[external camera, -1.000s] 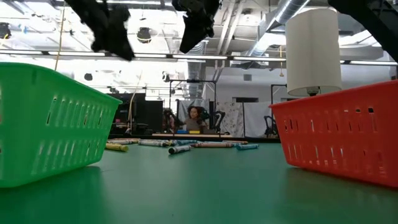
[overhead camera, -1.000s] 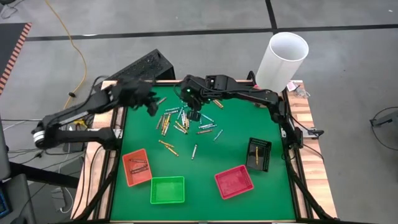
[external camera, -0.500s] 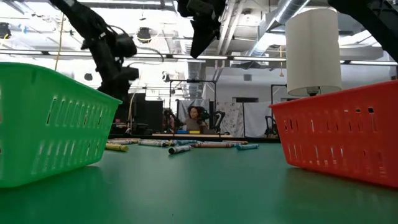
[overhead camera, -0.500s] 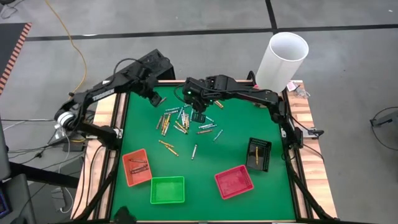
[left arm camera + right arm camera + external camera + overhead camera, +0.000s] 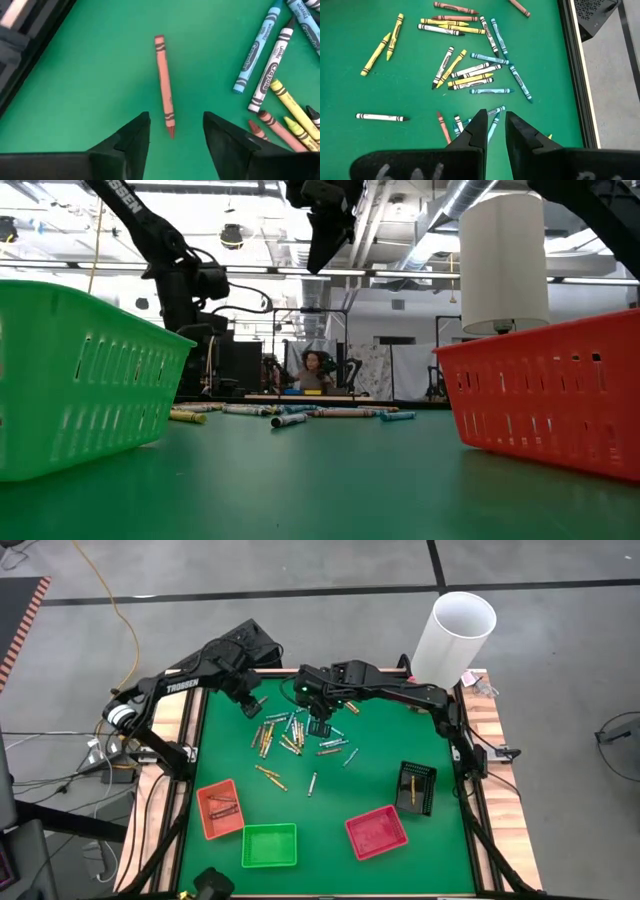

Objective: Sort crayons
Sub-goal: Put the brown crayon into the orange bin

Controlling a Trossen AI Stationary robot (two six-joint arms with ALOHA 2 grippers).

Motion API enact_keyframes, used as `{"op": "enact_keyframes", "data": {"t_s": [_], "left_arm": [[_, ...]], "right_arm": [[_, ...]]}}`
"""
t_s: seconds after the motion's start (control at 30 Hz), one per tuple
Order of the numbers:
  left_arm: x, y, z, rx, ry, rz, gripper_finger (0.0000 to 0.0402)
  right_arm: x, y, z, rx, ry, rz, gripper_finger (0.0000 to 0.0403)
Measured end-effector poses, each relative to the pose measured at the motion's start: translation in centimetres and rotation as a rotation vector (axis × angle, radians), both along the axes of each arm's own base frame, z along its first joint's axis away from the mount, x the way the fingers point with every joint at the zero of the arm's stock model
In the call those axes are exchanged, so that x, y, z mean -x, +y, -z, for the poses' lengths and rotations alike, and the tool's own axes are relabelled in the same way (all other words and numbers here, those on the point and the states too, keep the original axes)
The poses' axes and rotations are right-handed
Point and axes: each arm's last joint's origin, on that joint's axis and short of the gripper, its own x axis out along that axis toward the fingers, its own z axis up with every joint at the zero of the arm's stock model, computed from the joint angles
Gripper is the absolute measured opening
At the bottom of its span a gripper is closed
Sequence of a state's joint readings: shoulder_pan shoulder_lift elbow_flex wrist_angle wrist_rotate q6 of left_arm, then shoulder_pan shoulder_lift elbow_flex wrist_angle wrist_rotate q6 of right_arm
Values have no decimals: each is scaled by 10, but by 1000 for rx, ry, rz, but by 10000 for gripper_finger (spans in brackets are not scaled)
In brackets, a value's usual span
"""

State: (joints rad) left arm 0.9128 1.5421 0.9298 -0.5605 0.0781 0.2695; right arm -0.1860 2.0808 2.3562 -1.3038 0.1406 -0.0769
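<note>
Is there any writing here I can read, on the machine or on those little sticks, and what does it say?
"TROSSEN": white letters on the left arm, high view.
"Crayola": on the wrapper of the light blue crayon, left wrist view.
"Crayola": on the grey crayon beside it.
White marks on the right arm's jaws: too blurred to read.
Other crayon wrappers: too small to read.

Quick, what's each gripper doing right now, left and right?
Left gripper: open, empty, over a reddish-brown crayon.
Right gripper: jaws slightly apart, holding nothing.
</note>
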Motion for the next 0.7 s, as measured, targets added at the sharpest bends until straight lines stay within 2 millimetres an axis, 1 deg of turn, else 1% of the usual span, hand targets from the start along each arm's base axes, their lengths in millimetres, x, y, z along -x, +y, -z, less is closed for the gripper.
{"op": "enact_keyframes", "data": {"t_s": [0.17,0.3,0.5,0.7], "left_arm": [[-4,-3,0,-53,66,1,220],[-7,-3,7,-59,117,-15,227],[-11,0,23,15,111,-2,209],[-12,3,34,38,133,-13,172]], "right_arm": [[0,0,0,0,-1,0,63],[0,1,0,0,-2,-2,63],[0,1,0,-10,-7,15,63],[0,1,0,-15,-7,15,63]]}}
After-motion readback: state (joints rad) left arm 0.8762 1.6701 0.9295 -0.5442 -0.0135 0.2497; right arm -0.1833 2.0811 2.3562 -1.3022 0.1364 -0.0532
